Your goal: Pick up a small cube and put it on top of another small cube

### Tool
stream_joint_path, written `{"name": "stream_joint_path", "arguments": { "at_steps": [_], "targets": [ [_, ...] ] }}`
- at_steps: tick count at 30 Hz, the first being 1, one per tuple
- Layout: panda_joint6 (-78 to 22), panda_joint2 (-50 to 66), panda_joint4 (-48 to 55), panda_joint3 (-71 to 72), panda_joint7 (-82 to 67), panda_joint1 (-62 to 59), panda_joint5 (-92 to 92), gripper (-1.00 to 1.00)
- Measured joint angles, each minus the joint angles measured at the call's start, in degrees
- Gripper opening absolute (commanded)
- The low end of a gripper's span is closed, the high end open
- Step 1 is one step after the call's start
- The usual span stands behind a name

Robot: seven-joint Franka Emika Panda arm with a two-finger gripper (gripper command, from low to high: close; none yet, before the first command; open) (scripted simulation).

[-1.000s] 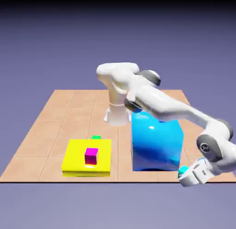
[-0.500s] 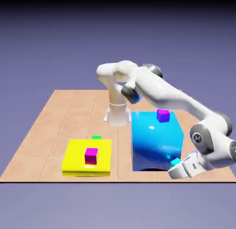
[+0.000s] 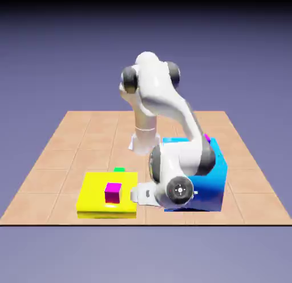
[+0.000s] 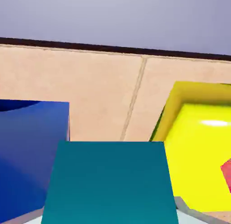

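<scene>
Jaws: clamped on the small teal cube (image 4: 110, 182); pickup judged done
Gripper (image 3: 138, 195): beside the yellow slab (image 3: 96, 191)
Left: stacking onto the magenta cube (image 3: 113, 191)

Exterior view: high, distant, facing the table (image 3: 68, 156). Hand view: close, looking down. Both show the yellow slab (image 3: 94, 193) (image 4: 203, 151).

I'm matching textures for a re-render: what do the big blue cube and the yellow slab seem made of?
Big blue cube: probably glossy plastic, with pale reflections on its sides. Yellow slab: likely smooth plastic too; the hand view shows a soft white highlight. Both are rendered, so that's only the look.
</scene>
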Motion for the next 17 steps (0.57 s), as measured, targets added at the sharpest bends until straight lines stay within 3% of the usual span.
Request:
{"name": "stream_joint_path", "arguments": {
  "at_steps": [8,14,15,17],
  "targets": [
    [4.51,-11.12,-12.56,-16.49,2.07,-5.15,17.16,-1.0],
    [13.65,-12.25,-22.93,-16.15,1.13,-3.58,17.72,-1.0],
    [14.25,-12.33,-23.61,-16.13,1.07,-3.48,17.76,1.0],
    [14.24,-12.33,-23.61,-16.12,1.07,-3.48,17.64,1.0]
  ]
}}
